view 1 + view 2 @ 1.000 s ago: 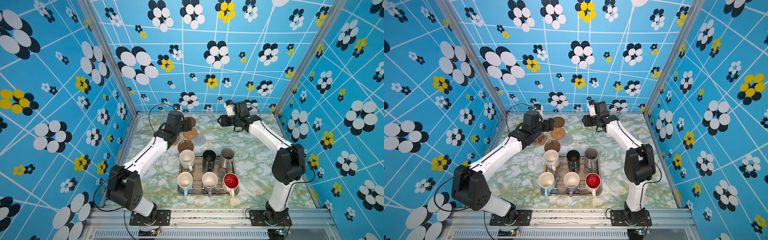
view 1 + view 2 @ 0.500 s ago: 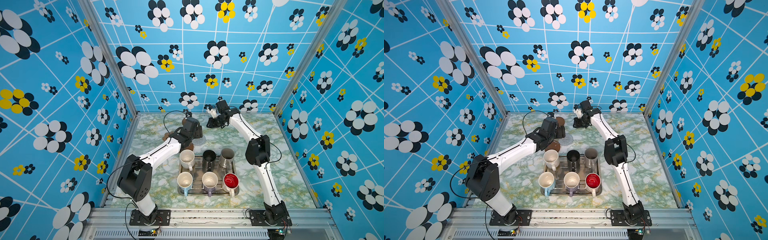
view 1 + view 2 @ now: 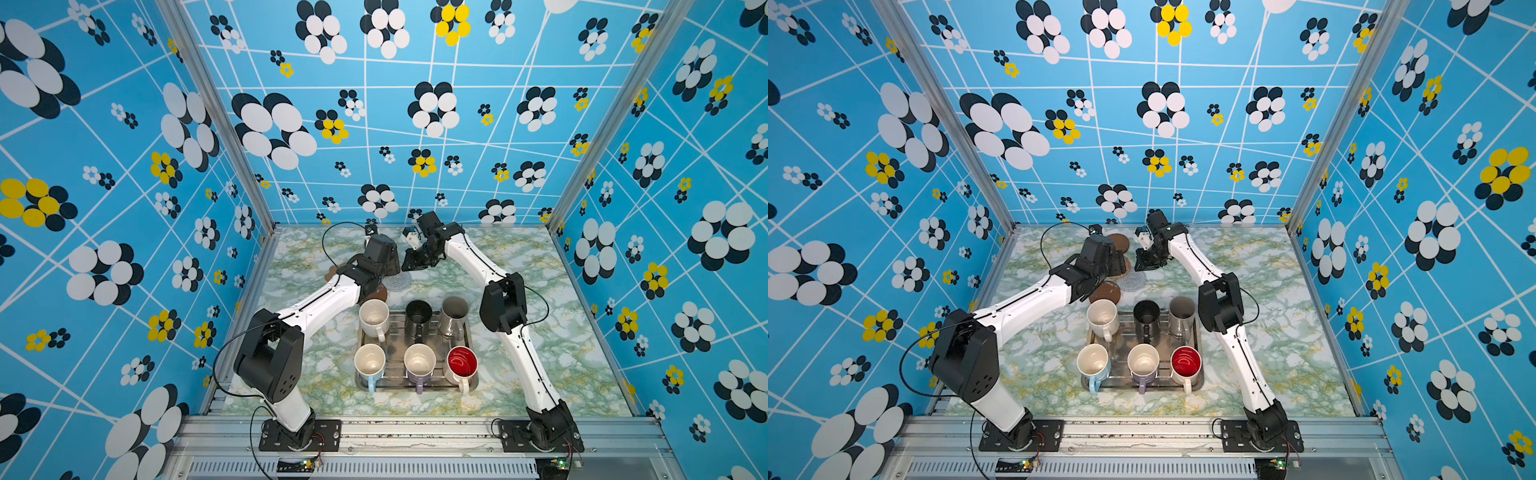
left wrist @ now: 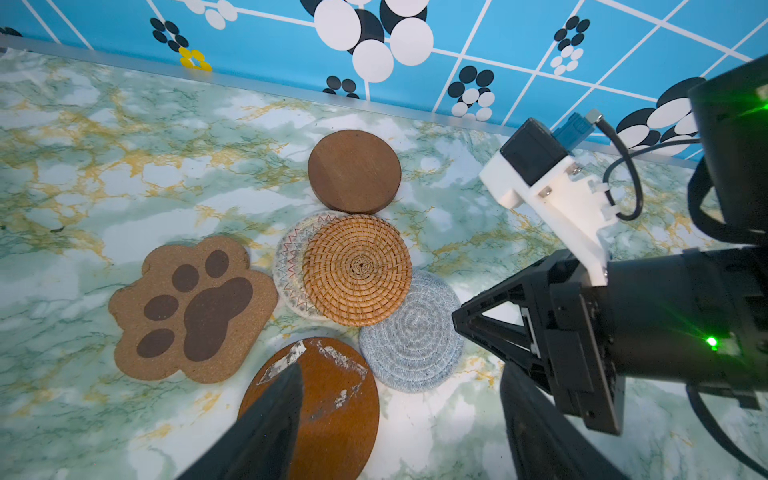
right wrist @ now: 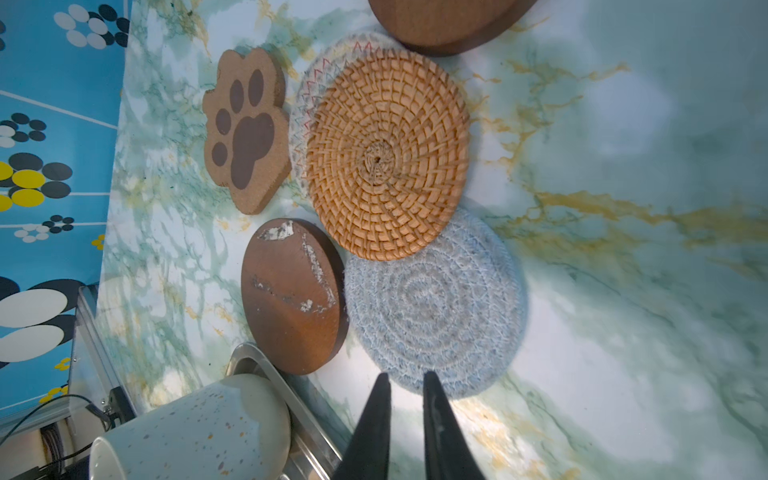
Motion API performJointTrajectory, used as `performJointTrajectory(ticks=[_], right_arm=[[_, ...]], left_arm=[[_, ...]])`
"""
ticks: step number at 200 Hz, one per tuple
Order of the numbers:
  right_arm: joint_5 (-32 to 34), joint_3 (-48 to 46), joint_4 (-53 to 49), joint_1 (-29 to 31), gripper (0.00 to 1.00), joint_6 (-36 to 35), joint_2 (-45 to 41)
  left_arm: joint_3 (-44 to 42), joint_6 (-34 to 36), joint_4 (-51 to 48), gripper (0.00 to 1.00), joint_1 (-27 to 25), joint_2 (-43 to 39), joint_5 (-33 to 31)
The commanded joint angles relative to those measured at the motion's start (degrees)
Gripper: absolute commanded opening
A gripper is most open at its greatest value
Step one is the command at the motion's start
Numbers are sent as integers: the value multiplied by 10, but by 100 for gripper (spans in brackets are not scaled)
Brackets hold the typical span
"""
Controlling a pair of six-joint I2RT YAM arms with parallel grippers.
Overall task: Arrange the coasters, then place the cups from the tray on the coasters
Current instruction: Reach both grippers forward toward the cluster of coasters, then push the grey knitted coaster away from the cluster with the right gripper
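As I watched over the remote link, one marble-patterned table (image 3: 561,332) carried everything. Two white-and-black arms reached across it toward the back, the left arm (image 3: 320,307) and the right arm (image 3: 478,266).

One silver metal tray (image 3: 395,384) lay on the table near the front, between the two arm bases. I counted six mugs standing upright in it, in two rows of three. The back row held the white speckled mug (image 3: 374,318), the black mug (image 3: 418,316) and the grey-beige mug (image 3: 454,313). The front row held the light blue mug (image 3: 369,363), the lilac mug (image 3: 419,363) and the white mug with the red inside (image 3: 462,362).

I also counted six coasters, clustered on the table just behind the tray:
- one cork paw coaster (image 4: 193,309)
- one smooth brown disc (image 4: 354,171)
- one scuffed brown disc (image 4: 336,399), just beside the tray corner where the speckled mug stood
- one tan rattan round (image 4: 357,270), lying on top of one white crochet round (image 4: 291,266) and covering most of it
- one pale grey round (image 4: 415,332), touching the rattan

The left gripper (image 4: 401,370) hung over the scuffed disc and the grey round with its fingers spread wide and nothing between them. The right gripper (image 5: 406,376) sat at the rim of the pale grey round, its fingers drawn nearly together with a slim gap. I could not tell whether they pinched that rim.
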Motion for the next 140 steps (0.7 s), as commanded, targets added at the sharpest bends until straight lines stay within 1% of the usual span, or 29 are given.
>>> performJointTrajectory(ticks=[1, 67, 102, 129, 140], right_arm=[[-23, 19, -7, 2, 15, 14, 19], [-34, 45, 8, 11, 17, 48, 56], [-30, 52, 14, 13, 14, 64, 72], [-13, 52, 11, 13, 14, 69, 79], [2, 52, 8, 13, 16, 75, 82]], left_arm=[[-8, -8, -7, 75, 4, -18, -12], [-48, -15, 7, 75, 13, -55, -14], [-64, -17, 18, 73, 17, -64, -14], [-66, -18, 16, 73, 19, -66, -12], [-67, -19, 16, 73, 19, -67, -12]])
